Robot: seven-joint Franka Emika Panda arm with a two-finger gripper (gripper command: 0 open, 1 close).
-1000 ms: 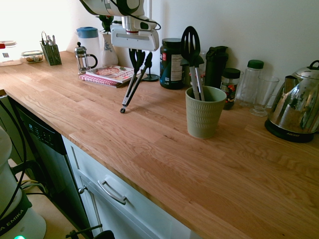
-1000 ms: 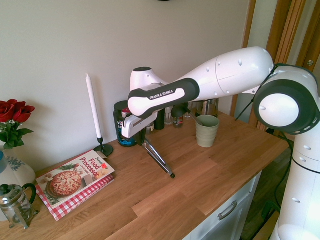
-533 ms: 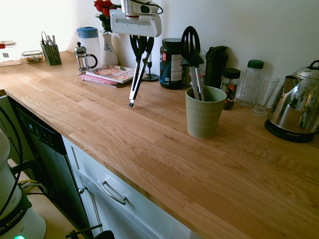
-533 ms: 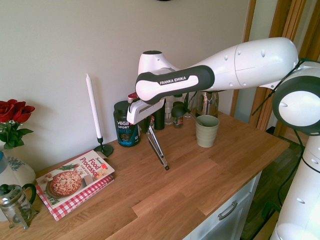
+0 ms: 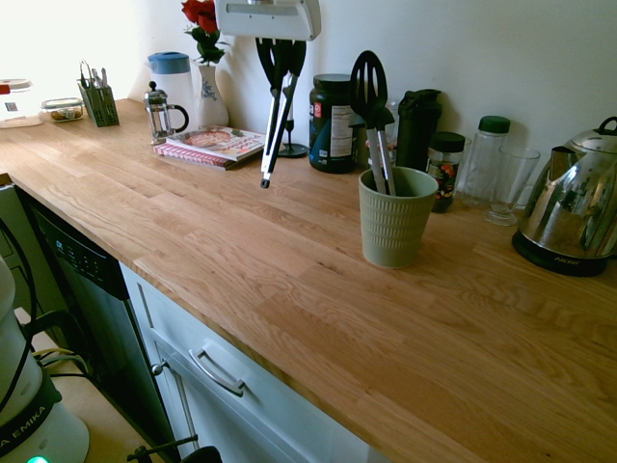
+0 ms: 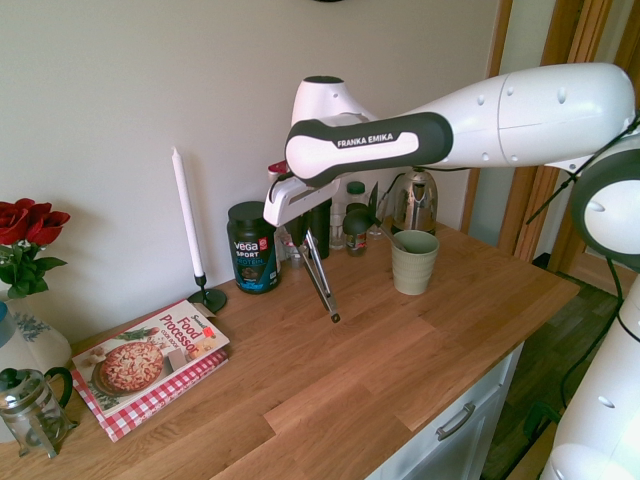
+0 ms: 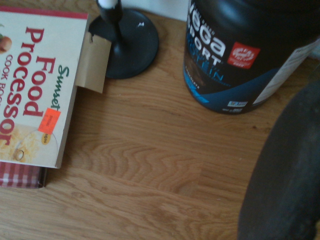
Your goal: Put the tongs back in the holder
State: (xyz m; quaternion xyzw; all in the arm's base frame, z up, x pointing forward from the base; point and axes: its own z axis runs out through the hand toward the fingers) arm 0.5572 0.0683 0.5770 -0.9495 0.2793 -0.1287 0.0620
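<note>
The hand (image 5: 281,58) was clamped shut on the black tips of the tongs (image 5: 274,121), which hung clear of the bench (image 5: 289,280) with their metal arms trailing down and slightly tilted, the hinge end lowest. They hung above bare wood near the dark tub (image 5: 333,123) and the cookbook (image 5: 214,145), well apart from the cup (image 5: 393,220) to one side.

The cup stood upright with a black spatula (image 5: 370,92) already leaning in it, so free room at the mouth looked limited.

The tongs seemed light and stiff, but long, so held at one end they would likely swing with any quick move. The smooth metal arms looked slippery; the broad black tips gave the surer hold. The cup looked light enough to tip if the tongs struck its rim, so the hinge end would need to enter cleanly from above, beside the spatula.
</note>
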